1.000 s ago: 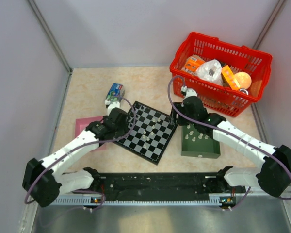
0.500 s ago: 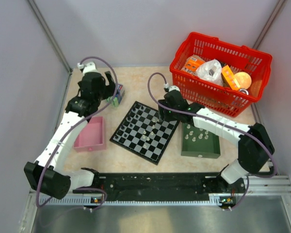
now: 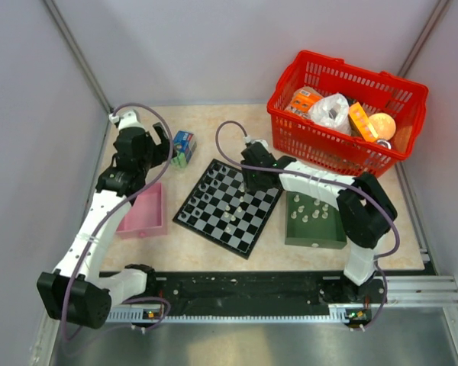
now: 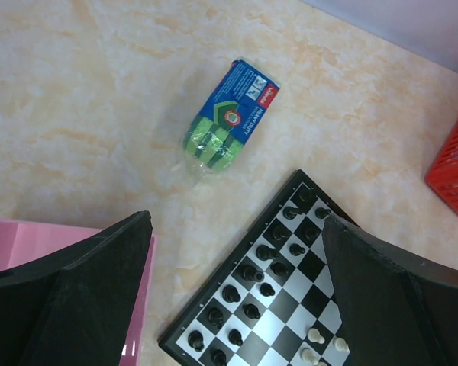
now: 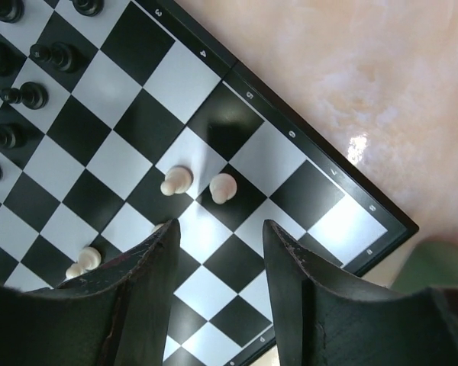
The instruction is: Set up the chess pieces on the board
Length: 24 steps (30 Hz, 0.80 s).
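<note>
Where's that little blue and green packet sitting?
In the top view, the blue and green packet lies left of centre, just beyond the far corner of the chessboard, behind the pink tray.

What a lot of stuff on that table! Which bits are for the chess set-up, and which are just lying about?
For the job:
board
dark pieces on it
pale pieces on it
green tray with spare pieces

Probably just lying about:
red basket of odds and ends
packet, blue and green
pink tray
</note>
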Motion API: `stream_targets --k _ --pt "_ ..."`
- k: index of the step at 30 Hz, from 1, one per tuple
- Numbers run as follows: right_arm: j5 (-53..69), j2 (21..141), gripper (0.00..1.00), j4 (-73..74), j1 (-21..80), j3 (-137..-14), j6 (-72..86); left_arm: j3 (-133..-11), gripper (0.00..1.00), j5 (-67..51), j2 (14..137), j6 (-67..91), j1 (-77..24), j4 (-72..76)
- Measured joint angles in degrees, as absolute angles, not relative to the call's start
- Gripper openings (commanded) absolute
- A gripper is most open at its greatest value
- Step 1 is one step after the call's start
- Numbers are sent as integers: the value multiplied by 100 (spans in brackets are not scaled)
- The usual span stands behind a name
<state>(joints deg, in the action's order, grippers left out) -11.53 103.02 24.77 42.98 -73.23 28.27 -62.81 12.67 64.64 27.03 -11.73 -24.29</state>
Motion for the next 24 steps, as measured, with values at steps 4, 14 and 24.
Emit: stream_targets --k 4,14,24 --pt "-1153 10575 43 2484 4298 -7522 2770 -6182 99 1269 6340 2676 -1026 -2397" --pt "-1166 10954 30 2502 4298 -7773 2606 -6095 99 1223 6265 2661 -982 -2287" --pt "-1238 10958 8 2502 4296 -7778 2499 -6077 99 1146 6267 2665 -965 -2222"
